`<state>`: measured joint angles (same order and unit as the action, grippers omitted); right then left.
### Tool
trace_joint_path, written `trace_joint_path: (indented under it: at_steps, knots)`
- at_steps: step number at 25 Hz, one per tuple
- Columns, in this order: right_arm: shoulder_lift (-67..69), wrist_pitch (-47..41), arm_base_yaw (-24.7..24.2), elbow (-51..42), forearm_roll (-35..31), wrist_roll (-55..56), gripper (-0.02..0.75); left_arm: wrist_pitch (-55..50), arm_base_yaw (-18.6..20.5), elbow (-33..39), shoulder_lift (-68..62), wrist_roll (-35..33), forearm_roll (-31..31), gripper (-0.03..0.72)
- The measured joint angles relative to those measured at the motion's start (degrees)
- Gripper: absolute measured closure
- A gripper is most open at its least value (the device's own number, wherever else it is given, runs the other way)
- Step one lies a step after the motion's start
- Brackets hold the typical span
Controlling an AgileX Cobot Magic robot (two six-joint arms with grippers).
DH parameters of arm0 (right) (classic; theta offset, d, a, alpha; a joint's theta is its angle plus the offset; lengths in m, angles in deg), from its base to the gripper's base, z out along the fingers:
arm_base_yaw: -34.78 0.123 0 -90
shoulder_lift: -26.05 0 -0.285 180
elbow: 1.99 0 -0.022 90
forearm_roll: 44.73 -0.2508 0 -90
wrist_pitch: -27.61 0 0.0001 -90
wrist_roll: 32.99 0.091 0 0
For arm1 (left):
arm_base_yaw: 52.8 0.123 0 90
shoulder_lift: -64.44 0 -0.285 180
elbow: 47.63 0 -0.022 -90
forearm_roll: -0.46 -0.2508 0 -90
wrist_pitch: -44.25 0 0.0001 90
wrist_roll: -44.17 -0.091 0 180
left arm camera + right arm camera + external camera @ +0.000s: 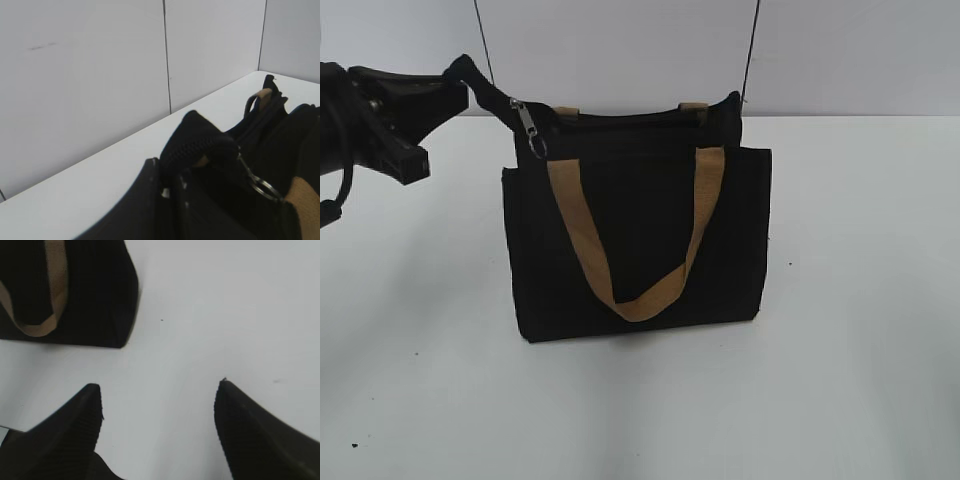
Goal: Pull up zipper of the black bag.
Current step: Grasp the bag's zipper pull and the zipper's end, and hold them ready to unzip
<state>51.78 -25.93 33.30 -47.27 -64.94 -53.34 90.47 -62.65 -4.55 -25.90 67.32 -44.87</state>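
pinching the black bag [640, 240] corner beside zipper [529, 128], left hand [172, 182], right hand [157, 432] wide, only wrist-visible

bag [640, 240] on table [860, 380], zipper [528, 124] top-left

Bare bench [840, 380] lies all around the black bag [640, 250]; the left gripper [455, 85] crowds its upper left corner.

A white table [860, 380] fills the view from 3 to 9 o'clock. Pale wall panels [620, 50] stand at 12 o'clock, with 2 thin dark seams.
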Motion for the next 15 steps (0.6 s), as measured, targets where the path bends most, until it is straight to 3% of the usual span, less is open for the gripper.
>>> trace_joint_path:
  at_steps: [7, 15]
  knots:
    - [20.2, 8.1, 4.0, 6.1, -19.3, -20.0, 0.199, 0.1, -1.6, 0.0, 0.0, 0.1, 0.0, 0.655]
    - [44.9, 9.5, 17.1, 18.1, -23.8, -29.3, 0.199, 0.0, -1.7, 0.0, 0.0, 0.2, 0.0, 0.655]
